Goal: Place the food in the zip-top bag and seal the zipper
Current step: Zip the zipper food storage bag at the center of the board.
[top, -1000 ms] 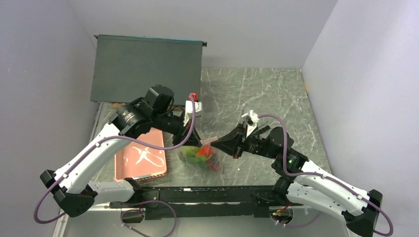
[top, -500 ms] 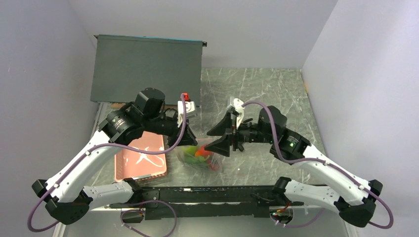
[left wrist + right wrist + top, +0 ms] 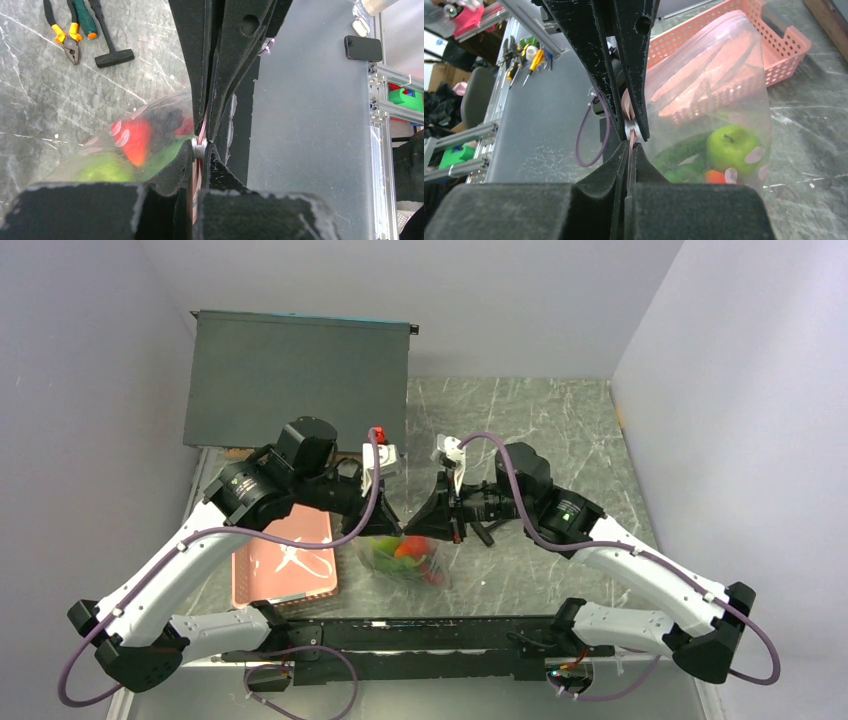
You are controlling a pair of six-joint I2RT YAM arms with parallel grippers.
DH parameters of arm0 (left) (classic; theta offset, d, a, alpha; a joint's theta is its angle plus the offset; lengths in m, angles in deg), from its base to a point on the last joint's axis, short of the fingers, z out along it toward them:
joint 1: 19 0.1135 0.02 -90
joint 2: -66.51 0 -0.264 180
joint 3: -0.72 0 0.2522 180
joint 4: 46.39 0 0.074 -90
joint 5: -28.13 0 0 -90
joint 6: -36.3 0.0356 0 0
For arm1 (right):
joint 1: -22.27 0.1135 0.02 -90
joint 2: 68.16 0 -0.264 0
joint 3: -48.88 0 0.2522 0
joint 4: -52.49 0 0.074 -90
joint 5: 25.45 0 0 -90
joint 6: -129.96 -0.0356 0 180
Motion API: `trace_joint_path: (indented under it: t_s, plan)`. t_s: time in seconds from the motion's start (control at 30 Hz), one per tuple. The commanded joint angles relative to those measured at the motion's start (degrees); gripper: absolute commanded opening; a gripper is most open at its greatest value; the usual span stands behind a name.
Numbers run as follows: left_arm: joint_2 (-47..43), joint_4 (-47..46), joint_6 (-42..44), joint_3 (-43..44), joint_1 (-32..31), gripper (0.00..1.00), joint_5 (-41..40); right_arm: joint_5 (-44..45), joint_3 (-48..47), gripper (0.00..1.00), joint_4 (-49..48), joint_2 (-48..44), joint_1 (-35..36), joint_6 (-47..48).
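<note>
The zip-top bag (image 3: pixel 405 562) hangs just above the table near its front edge, with the food (image 3: pixel 408 550) inside. Through the clear plastic I see a green apple (image 3: pixel 730 142), a long green pod (image 3: pixel 679 150) and a red fruit (image 3: pixel 134 141). My left gripper (image 3: pixel 385 525) is shut on the zipper (image 3: pixel 202 131), a thin pink strip at the bag's top. My right gripper (image 3: pixel 428 530) is shut on the same zipper (image 3: pixel 630 150), tip to tip with the left one. A small pale piece (image 3: pixel 200 148) sits on the strip between the two grips.
A pink slotted basket (image 3: pixel 288 558) lies left of the bag, behind it in the right wrist view. A dark flat panel (image 3: pixel 295 375) covers the back left. Black- and yellow-handled pliers, a green-handled tool and a black hammer (image 3: pixel 112 52) lie on the marble top.
My right gripper opened, slid left along the bag's top toward the left gripper, and shut again on the zipper. The left gripper kept its grip and barely moved.
</note>
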Motion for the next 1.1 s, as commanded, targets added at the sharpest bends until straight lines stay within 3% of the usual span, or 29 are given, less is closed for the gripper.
trace_joint_path:
  t_s: [0.0, 0.1, 0.37, 1.07]
  plan:
    - [-0.3, 0.0, 0.1, 2.0, 0.3, 0.0, -0.2, 9.9, 1.0, 0.0, -3.0, -4.8, 0.2, -3.4]
    - [-0.6, 1.3, 0.3, 2.4, 0.3, 0.0, -1.6, 19.5, 5.9, 0.0, -4.6, -11.0, 0.2, -5.1]
    - [-0.3, 3.4, 1.2, 3.9, 0.4, 0.0, -2.6, 26.7, 12.9, 0.0, -6.4, -22.9, 0.1, -5.9]
    - [-7.7, 9.7, 4.8, -0.7, 3.5, 0.0, -7.4, 39.5, 16.8, 0.0, 0.6, -35.4, 0.0, -1.6]
